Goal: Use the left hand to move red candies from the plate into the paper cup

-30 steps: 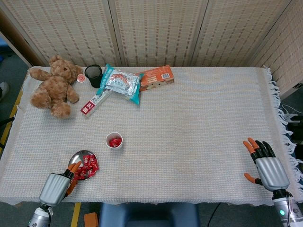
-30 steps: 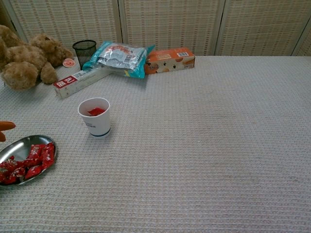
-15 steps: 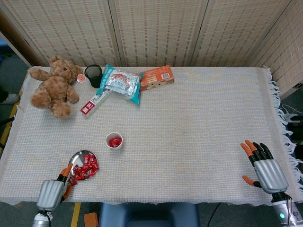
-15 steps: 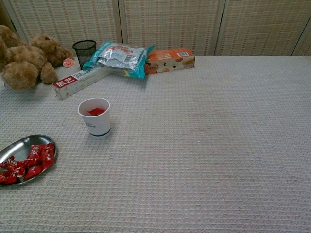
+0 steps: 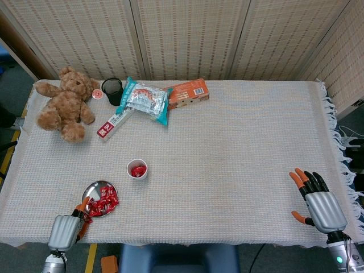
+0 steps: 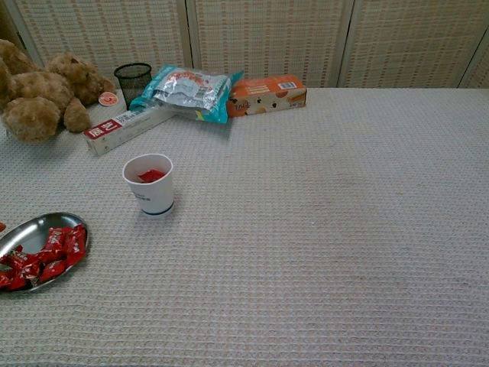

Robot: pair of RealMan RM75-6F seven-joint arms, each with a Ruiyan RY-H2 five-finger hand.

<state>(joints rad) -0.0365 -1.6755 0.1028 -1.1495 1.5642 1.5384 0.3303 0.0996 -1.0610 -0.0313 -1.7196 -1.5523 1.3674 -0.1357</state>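
left hand at the plate's near edge, right hand idle at the near corner

the orange-tipped fingers [image 5: 83,203] of the left hand [image 5: 65,230] reached up to the near rim of the plate [image 5: 94,187], right at the red candies [image 5: 102,202]. whether they pinched a candy could not be told from the head view, since the silver back of the hand covered most of them. the right hand [image 5: 318,203] lay well apart at the right end of the desk [image 5: 239,153], its fingers spread and holding nothing.

the chest view showed neither hand clearly, only a sliver of orange at its left edge beside the plate. it did show the candies piled on the near and right part of the metal plate, with the left part bare. it also gave a side look at the paper cup [image 6: 149,184], which stood upright beyond the plate with red candy already inside; the head view showed the same red from above.

along the far edge sat a teddy bear [image 5: 65,103], a black mesh cup [image 5: 112,89], a small round orange lid [image 5: 97,94] between them, a long red and white box [image 5: 115,123], a teal snack bag [image 5: 145,99] and an orange box [image 5: 187,92]. nothing lay between plate and cup but bare cloth.
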